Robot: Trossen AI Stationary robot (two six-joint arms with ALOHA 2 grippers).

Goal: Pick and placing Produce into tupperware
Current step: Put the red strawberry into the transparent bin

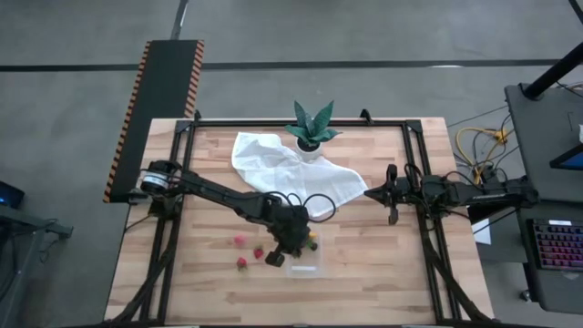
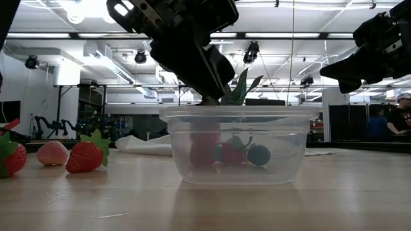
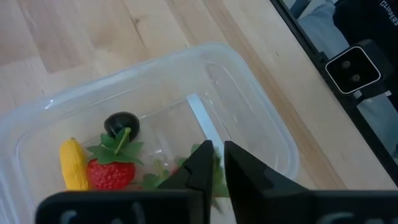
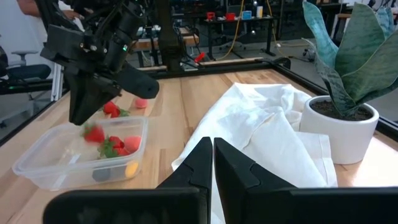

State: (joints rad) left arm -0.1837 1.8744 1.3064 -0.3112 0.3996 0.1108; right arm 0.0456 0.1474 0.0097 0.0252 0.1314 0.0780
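Placement step, judging by the layout. High view: left gripper (image 1: 293, 244) sits over the tupperware (image 1: 308, 268) at the near edge of the table; three loose produce pieces (image 1: 240, 240) lie on bare wood just left of it. Right gripper (image 1: 375, 193) waits over the right side, near the cloth (image 1: 282, 169) and plant (image 1: 312, 128).

Low view: tub holds several pieces, red ones and a dark round one (image 2: 259, 154). Strawberry (image 2: 85, 156) and a pink piece (image 2: 52, 153) rest outside it, left arm hangs above the rim.

Left wrist view: fingers (image 3: 202, 167) almost pressed together, thin gap, just above the tub. Green leaf shows at the tips; can't tell if it's pinched or just behind them. Yellow sliver (image 3: 73, 165) lies beside a strawberry.

Right wrist view: right claw closed, nothing in it.

Next call: lift clear of the tub, spread the claw, go for the nearest loose strawberry.
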